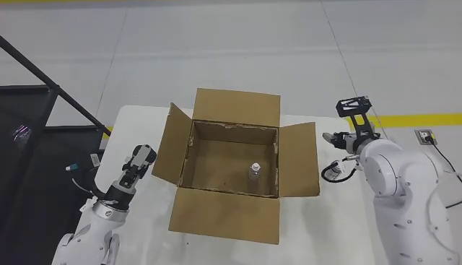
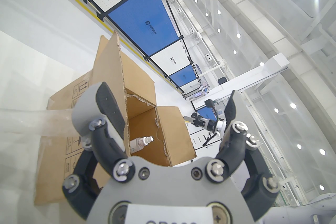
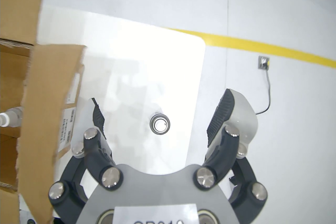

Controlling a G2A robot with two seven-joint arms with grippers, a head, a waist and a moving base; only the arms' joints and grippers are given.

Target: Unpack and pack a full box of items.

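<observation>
One cardboard box (image 1: 227,165) sits open at the middle of the bench (image 1: 137,128), its four flaps spread outward. A single white spray bottle (image 1: 255,170) appears to stand upright on the box floor, toward 4 o'clock from the floor's centre and near the wall on the 3 o'clock side. The left arm (image 1: 119,189) holds its jaws at 9 o'clock of the box, just beside the flap there; they are spread wide with nothing between them, and the bottle lies well apart from them, beyond that flap. The right arm (image 1: 390,171) holds its jaws at 3 o'clock of the box, past the flap on that side, also spread wide and empty. Below their gap a small round metal-rimmed object (image 3: 159,124) lies on the bench; I cannot tell what it is.
</observation>
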